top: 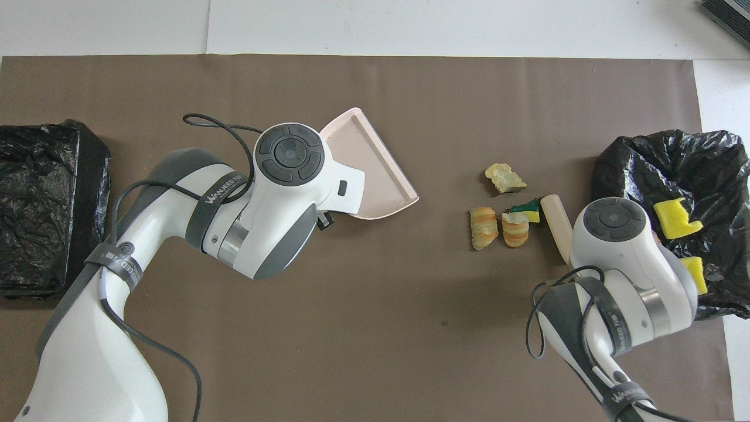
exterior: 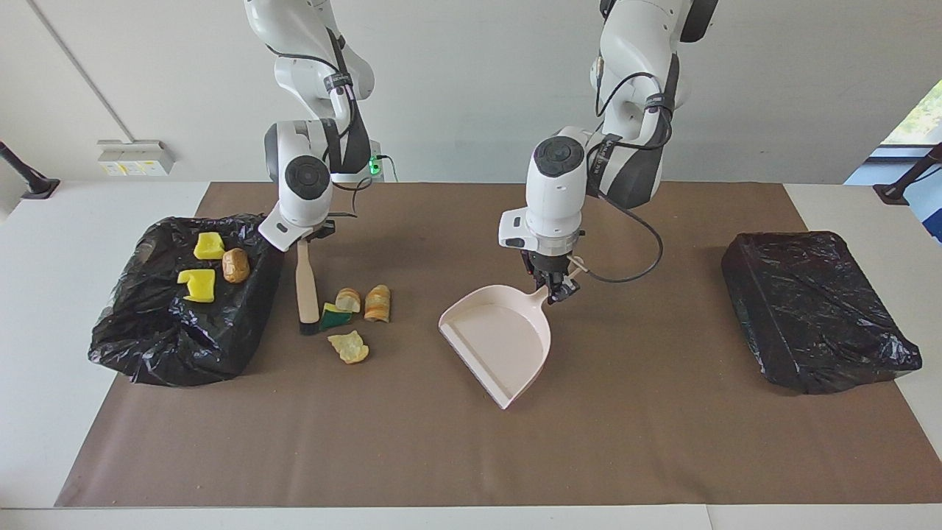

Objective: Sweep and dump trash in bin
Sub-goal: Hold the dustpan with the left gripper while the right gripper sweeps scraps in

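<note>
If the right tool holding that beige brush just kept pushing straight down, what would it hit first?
Probably the brown table mat: the right tool points the beige-handled brush down, its bristles at the mat beside the green-and-yellow sponge wedge.
</note>
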Robot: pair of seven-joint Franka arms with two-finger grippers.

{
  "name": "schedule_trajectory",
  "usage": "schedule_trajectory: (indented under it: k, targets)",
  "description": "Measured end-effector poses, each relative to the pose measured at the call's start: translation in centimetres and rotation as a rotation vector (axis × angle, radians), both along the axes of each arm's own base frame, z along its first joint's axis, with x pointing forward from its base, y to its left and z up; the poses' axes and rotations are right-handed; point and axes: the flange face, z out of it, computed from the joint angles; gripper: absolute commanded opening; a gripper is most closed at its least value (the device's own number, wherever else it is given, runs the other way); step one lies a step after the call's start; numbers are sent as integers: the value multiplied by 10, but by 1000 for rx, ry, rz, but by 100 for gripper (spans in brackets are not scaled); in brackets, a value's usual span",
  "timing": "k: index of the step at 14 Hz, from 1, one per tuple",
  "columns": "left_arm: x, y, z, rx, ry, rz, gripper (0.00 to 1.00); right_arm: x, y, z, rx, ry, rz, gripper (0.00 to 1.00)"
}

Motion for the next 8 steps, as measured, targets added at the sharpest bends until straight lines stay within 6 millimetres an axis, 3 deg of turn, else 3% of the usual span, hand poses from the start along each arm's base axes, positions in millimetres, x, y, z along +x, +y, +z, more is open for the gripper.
schedule_trajectory:
  k: [4, 8]
  targets:
    - [2, 15, -13, 23, 45, -197, 0, -13, 52, -4, 165, 47, -77, 0]
    - [-28, -6, -32, 10, 33, -300, 0, -27, 114, -8, 245, 47, -136, 0]
